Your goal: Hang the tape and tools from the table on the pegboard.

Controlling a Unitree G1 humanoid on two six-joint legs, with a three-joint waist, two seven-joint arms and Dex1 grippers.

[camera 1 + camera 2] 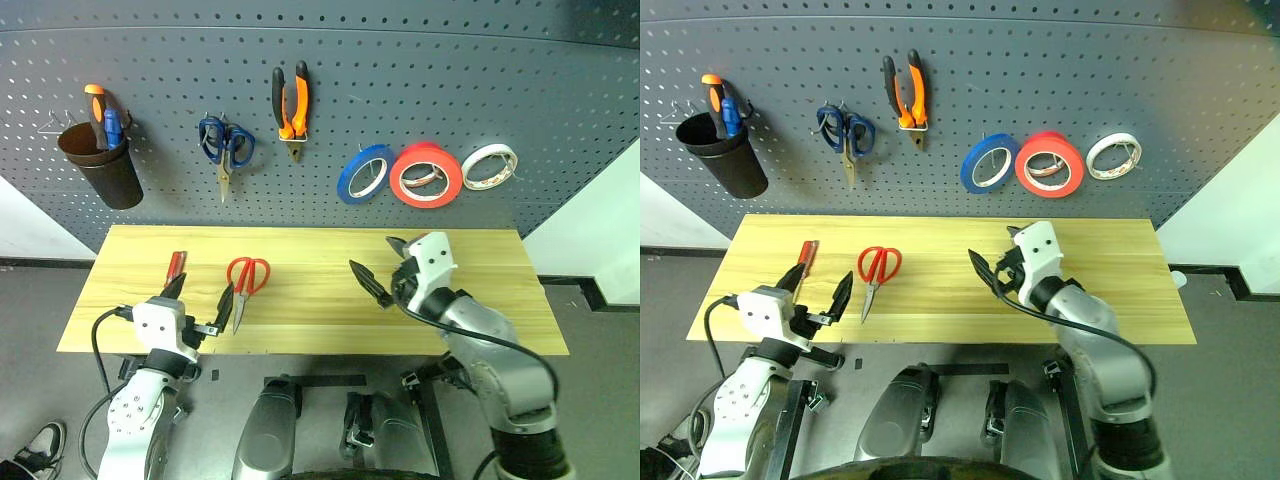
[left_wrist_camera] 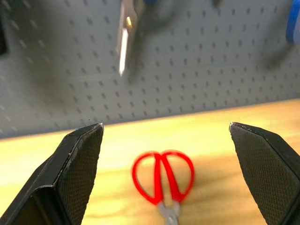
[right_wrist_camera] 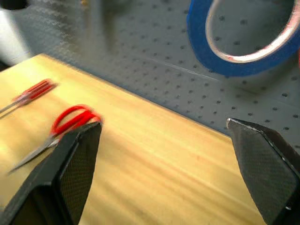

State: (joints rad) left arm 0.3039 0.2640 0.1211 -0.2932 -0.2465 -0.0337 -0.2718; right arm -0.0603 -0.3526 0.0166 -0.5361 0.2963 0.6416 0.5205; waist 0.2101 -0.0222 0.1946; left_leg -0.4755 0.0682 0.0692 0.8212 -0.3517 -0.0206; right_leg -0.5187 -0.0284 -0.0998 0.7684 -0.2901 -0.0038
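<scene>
The blue tape (image 1: 364, 173) and the pliers (image 1: 290, 100) already hang on the pegboard (image 1: 400, 80). The red scissors (image 1: 245, 283) and the red screwdriver (image 1: 174, 268) lie flat on the tabletop (image 1: 480, 300). The left gripper (image 1: 200, 303) and right gripper (image 1: 385, 266) are both wide open and hold nothing. The scissors look light, hard and a bit slippery, so grab them across the handle loops

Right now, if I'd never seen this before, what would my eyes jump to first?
Probably the bright tape rolls hanging in a row on the pegboard: blue tape, a bigger red-orange roll, then a white roll. Next, the red-handled scissors lying on the table, just beyond the open left gripper.
</scene>
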